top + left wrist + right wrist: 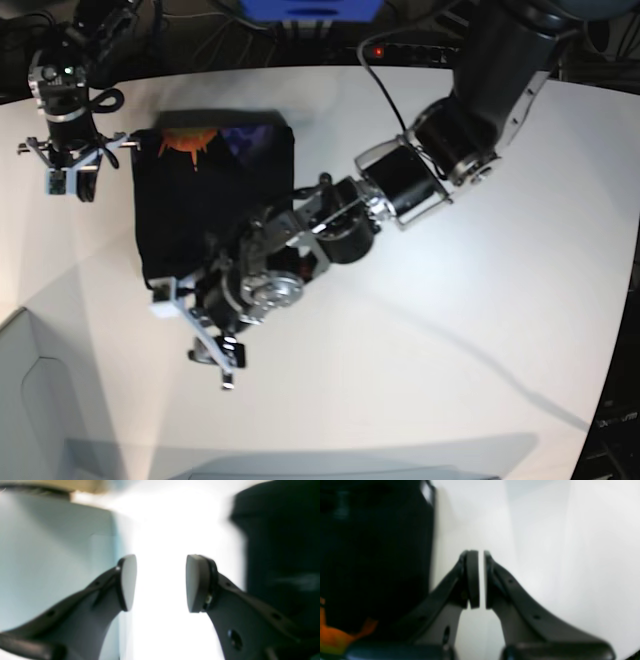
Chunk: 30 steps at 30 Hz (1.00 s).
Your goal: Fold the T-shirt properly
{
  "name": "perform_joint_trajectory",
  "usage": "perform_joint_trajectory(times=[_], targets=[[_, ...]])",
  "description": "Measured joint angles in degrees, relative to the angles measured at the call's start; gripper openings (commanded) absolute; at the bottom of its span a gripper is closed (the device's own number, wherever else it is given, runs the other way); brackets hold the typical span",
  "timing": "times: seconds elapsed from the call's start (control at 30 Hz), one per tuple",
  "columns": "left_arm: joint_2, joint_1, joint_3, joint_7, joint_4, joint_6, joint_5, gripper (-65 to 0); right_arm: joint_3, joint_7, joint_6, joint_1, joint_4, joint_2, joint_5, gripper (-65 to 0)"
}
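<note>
The T-shirt (215,205) lies on the white table (450,330) as a folded black rectangle, with its orange-and-purple print (190,145) showing at the far edge. My left gripper (205,345) hangs just off the shirt's near-left corner. In the left wrist view the left gripper (161,583) is open and empty over bare table, with the shirt (282,555) to its right. My right gripper (68,185) is beside the shirt's far-left corner. In the right wrist view the right gripper (481,580) is almost closed on nothing, with the shirt (375,555) to its left.
A pale grey panel (30,400) stands at the table's near-left corner and also shows in the left wrist view (50,555). Cables and a blue object (310,8) lie beyond the far edge. The left arm (440,150) stretches across the table's middle.
</note>
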Motion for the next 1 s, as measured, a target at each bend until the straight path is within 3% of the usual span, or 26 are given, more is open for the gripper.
perform_joint_trajectory(times=[0.23, 0.4, 0.63, 0.8, 1.0], targets=[[-14.16, 8.0, -17.0, 2.93, 7.43, 0.13, 0.02, -34.5, -15.65, -0.28, 0.0, -3.06, 1.73, -1.27, 0.15, -63.1], [-19.17, 20.24, -32.54, 2.01, 13.27, 0.46, 0.04, -34.6, -27.71, -0.13, 0.0, -6.29, 1.7, -1.33, 0.22, -63.1], [-19.65, 36.5, -51.47, 2.14, 17.42, 0.33, 0.26, -34.7, -34.84, 0.46, -0.02, -6.8, -0.92, -0.96, 0.35, -63.1], [-19.23, 42.77, -56.63, 2.36, 19.85, 0.17, -0.09, -34.7, -34.77, 0.48, 0.0, -6.88, -7.06, -0.66, -0.09, -63.1], [-19.26, 45.53, -57.83, 2.54, 23.37, 0.2, 0.0, -34.7, -35.19, 0.94, -0.02, -6.88, -12.02, 1.31, 0.24, -63.1]])
